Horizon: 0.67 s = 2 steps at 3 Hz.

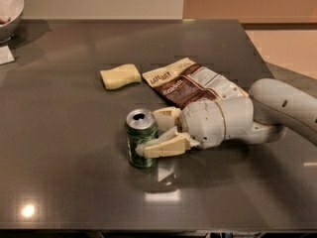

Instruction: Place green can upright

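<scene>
The green can [140,144] stands upright on the dark table [74,148], its silver top with the opening facing up. My gripper [147,133] comes in from the right, low over the table. Its pale fingers [161,147] lie on either side of the can, one in front and one behind, and they touch it. The white wrist and arm [223,123] stretch off to the right edge.
A brown-and-white snack bag [190,83] lies flat just behind the gripper. A yellow sponge-like piece [120,76] lies to its left. A white bowl [9,11] and a paper scrap [5,55] sit at the far left. The table's right edge runs behind the arm.
</scene>
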Each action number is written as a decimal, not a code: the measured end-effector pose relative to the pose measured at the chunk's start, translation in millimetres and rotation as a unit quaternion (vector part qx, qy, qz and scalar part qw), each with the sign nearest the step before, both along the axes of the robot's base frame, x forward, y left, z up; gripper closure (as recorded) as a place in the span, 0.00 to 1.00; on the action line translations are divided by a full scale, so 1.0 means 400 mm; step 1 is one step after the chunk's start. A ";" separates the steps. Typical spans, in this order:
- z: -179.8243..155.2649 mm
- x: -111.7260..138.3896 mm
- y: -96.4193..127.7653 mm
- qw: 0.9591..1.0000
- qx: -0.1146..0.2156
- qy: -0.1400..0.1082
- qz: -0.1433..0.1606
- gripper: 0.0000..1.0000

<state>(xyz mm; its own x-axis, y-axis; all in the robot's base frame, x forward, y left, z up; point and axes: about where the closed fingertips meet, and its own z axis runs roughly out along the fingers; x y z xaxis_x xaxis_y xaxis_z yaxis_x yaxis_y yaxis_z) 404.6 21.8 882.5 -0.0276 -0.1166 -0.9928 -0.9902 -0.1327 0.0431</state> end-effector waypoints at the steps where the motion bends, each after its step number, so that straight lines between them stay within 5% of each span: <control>1: -0.004 -0.001 0.001 1.000 0.000 0.000 -0.002 0.12; 2: -0.007 -0.003 0.003 1.000 -0.004 -0.004 -0.008 0.00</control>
